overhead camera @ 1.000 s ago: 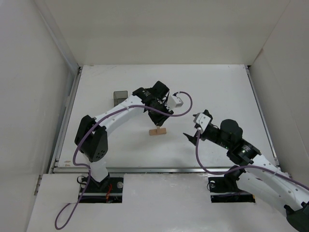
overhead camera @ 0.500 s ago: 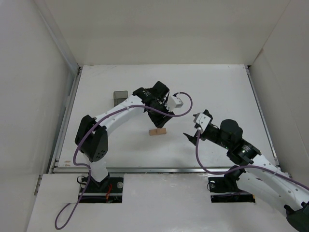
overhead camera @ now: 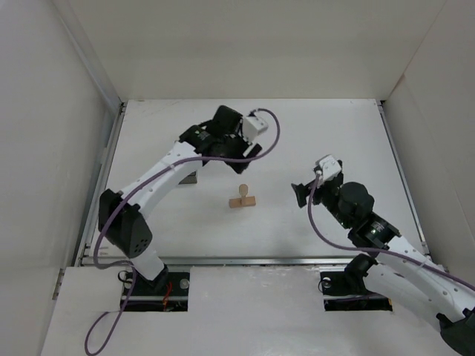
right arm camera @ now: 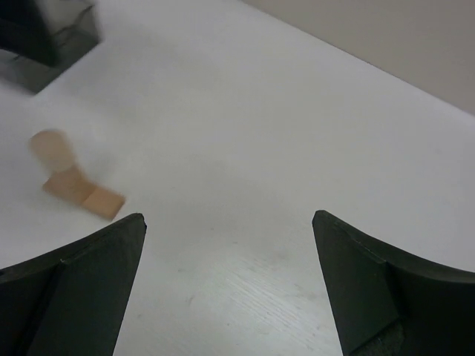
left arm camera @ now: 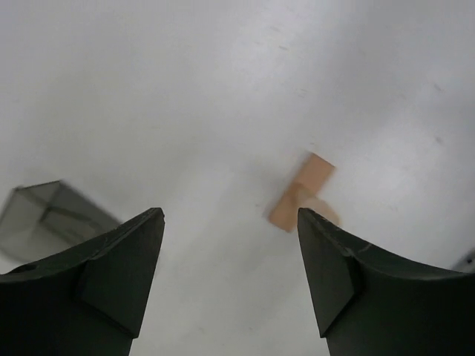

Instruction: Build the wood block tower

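Note:
The wood block tower [overhead camera: 243,198] stands mid-table: a flat tan bar with a small rounded piece upright on it. It shows blurred in the left wrist view [left arm camera: 304,194] and the right wrist view [right arm camera: 74,182]. My left gripper [overhead camera: 241,154] is open and empty, raised behind the tower and apart from it; its open fingers frame the tower in its own view [left arm camera: 228,216]. My right gripper [overhead camera: 299,194] is open and empty to the right of the tower, also seen in its own view [right arm camera: 228,217].
A dark translucent grey box [overhead camera: 187,176] sits left of the tower, partly hidden by the left arm; it also shows in the left wrist view [left arm camera: 52,219] and the right wrist view [right arm camera: 52,37]. White walls enclose the table on three sides.
My left gripper has lifted off the tower and drawn back toward the far side, leaving the rounded piece standing on the bar. My right gripper has risen slightly and shifted right.

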